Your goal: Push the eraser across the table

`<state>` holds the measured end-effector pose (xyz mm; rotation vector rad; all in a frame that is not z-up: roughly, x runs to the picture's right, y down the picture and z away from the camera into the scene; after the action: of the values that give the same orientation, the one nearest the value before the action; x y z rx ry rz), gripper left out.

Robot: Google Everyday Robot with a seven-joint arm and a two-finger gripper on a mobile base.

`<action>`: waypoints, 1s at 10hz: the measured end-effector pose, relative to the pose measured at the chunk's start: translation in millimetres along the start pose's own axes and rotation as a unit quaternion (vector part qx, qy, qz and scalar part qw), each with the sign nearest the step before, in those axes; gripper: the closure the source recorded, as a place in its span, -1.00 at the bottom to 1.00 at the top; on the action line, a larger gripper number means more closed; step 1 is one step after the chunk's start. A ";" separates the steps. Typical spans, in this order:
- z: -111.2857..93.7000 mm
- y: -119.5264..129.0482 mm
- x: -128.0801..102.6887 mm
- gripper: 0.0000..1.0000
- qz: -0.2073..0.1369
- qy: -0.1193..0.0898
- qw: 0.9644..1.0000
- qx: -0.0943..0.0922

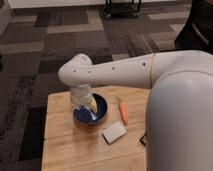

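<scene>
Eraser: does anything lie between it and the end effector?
Yes. The end effector is at the bowl; the pale block lies between it and the eraser beside the arm. The carrot lies just beside that line.

Arm [120, 72] bent fwd, gripper [85, 106] prob. straight down below elbow [75, 72]

eraser [143, 139]: small dark block, only its left end showing past the white arm [180, 115]
eraser place: flat on the table's right part, just right of the pale block [114, 132], not touching it
table [65, 145]: light wood, rectangular top of joined planks
gripper [86, 109]: under the wrist, above the blue bowl [101, 115] at the table's far middle, well apart from the eraser
</scene>
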<state>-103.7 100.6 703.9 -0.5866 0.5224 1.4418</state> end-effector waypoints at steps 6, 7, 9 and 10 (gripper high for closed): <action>0.0 0.0 0.0 -0.30 0.000 0.000 1.000 0.000; 0.0 0.0 0.0 -0.30 0.000 0.000 1.000 0.000; 0.0 0.2 0.0 -0.30 0.000 0.000 1.000 0.000; 3.0 -3.1 1.8 -0.30 0.001 0.003 1.000 0.005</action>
<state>-100.6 103.8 705.1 -0.5837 0.5348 1.4391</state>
